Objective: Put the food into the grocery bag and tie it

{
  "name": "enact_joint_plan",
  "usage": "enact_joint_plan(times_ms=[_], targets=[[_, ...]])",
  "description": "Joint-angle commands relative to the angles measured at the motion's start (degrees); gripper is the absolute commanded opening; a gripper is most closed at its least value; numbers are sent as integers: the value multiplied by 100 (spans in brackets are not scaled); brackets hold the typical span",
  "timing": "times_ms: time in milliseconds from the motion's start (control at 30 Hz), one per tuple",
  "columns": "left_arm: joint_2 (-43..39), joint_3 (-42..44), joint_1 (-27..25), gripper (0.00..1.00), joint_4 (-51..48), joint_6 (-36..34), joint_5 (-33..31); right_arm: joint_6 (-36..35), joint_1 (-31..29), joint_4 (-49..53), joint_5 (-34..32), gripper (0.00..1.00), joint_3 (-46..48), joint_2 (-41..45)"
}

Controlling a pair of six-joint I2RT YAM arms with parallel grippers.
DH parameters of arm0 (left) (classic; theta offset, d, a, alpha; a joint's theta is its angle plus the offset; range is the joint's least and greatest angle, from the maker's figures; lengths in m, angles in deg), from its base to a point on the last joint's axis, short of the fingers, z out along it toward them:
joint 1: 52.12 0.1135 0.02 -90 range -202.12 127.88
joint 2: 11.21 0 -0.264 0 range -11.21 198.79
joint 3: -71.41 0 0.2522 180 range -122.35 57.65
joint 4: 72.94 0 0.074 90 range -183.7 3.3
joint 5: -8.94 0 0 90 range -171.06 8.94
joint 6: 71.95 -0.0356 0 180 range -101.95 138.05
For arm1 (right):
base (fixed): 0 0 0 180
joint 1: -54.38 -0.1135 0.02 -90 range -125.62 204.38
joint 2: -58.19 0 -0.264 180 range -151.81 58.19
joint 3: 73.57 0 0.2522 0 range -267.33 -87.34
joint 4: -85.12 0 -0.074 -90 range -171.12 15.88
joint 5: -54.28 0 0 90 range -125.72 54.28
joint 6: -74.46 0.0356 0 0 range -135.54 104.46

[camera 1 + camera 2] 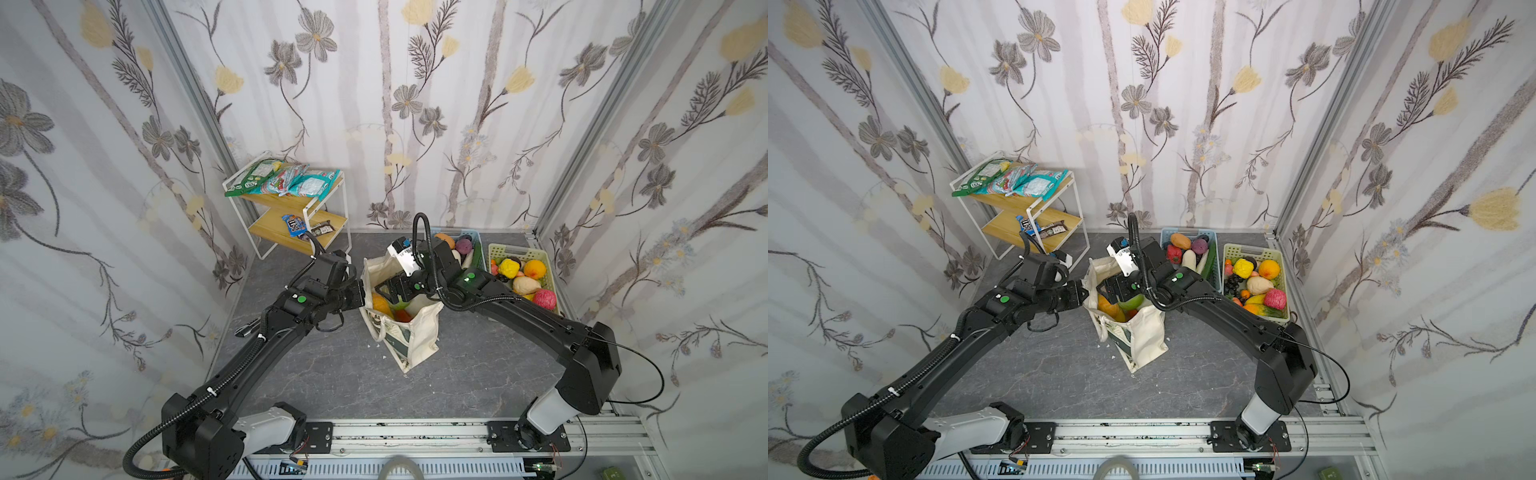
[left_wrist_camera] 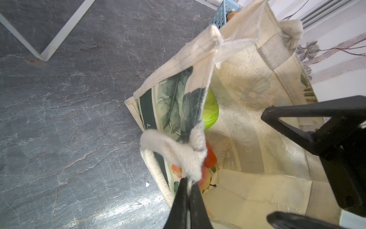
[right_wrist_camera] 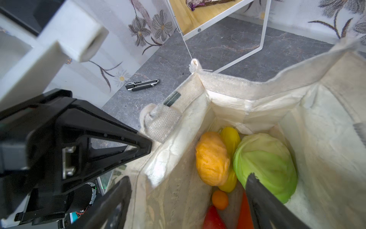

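The bag (image 1: 420, 336) stands mid-table, limp cream canvas with its mouth open. My left gripper (image 2: 189, 190) pinches the rim by a strap. I should hold that taut and lift my right gripper (image 3: 189, 177), spread and empty, straight up. Inside lie a smooth round cabbage (image 3: 265, 160) and a knobbly orange fruit (image 3: 212, 156).

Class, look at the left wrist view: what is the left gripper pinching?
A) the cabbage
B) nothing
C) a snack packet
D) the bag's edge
D: the left gripper is shut on cloth at the rim of the bag, right by a strap end.
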Motion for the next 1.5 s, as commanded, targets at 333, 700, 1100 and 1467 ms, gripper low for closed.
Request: enact_joint_plan(times_ms=[333,700,1100,1467], targets=[[-26,27,-7,0,3,14,-1,453,769,-613,-477,77,751,944],[27,9,-7,0,32,17,26,514,1363,-493,-1116,57,1409,1319],[2,-30,-7,0,-17,22,9,404,1424,-532,-1104,27,1553,827],[-8,-176,9,23,-172,0,-231,396,1417,-578,-984,0,1527,864]])
